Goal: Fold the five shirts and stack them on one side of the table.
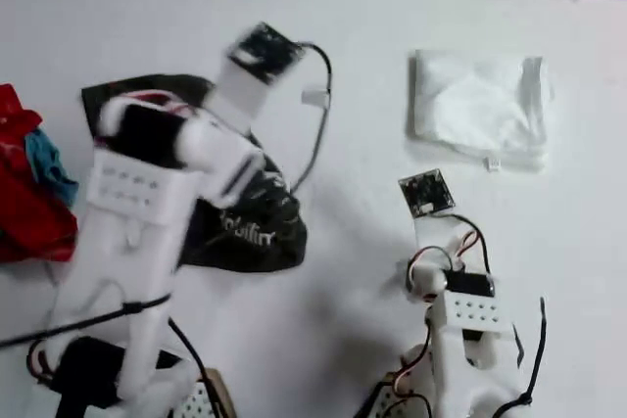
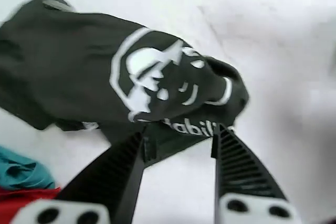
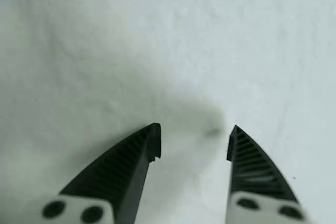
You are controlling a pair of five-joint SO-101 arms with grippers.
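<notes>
Black shirt (image 1: 257,232) lies crumpled at the table's (image 1: 353,26) 9 o'clock, just beneath your left gripper (image 2: 179,136), fingers spread and empty at its edge; your right gripper (image 3: 193,129), likewise spread, sits off at its 3 o'clock.

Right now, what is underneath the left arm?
The black shirt lies crumpled on the white table beneath it, the open left gripper over its edge. The arm covers the shirt's middle in the high view.
</notes>
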